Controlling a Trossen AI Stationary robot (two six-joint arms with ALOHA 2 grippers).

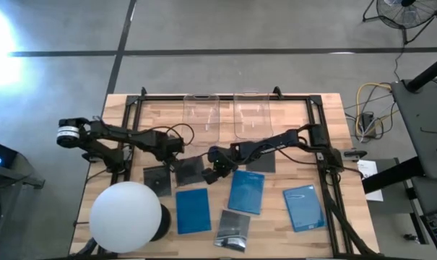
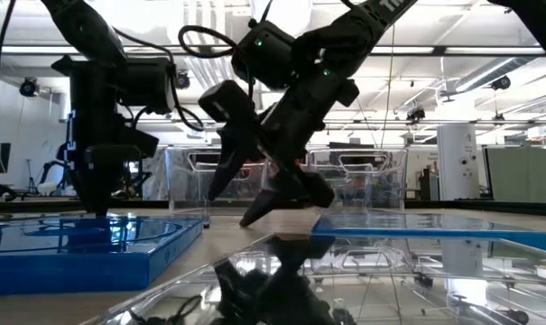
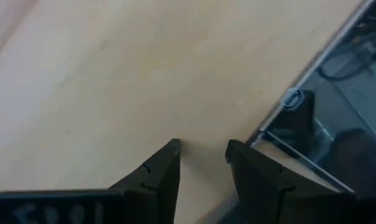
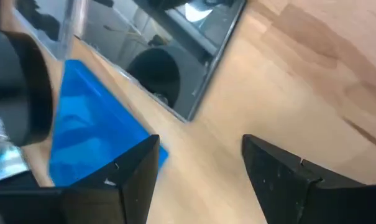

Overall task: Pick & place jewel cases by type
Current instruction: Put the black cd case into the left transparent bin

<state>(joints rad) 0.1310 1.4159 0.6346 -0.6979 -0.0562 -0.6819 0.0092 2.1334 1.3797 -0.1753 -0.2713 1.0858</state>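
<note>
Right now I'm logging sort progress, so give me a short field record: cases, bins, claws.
blue cases: three on the table
dark cases: four on the table, e.g.
clear bins: two, no case visible inside
left claw: open, empty, low over bare wood
right claw: open, empty, near table centre
sorted so far: none

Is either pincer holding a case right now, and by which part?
Nothing is held. The left pincer and right pincer are open over bare table.
</note>
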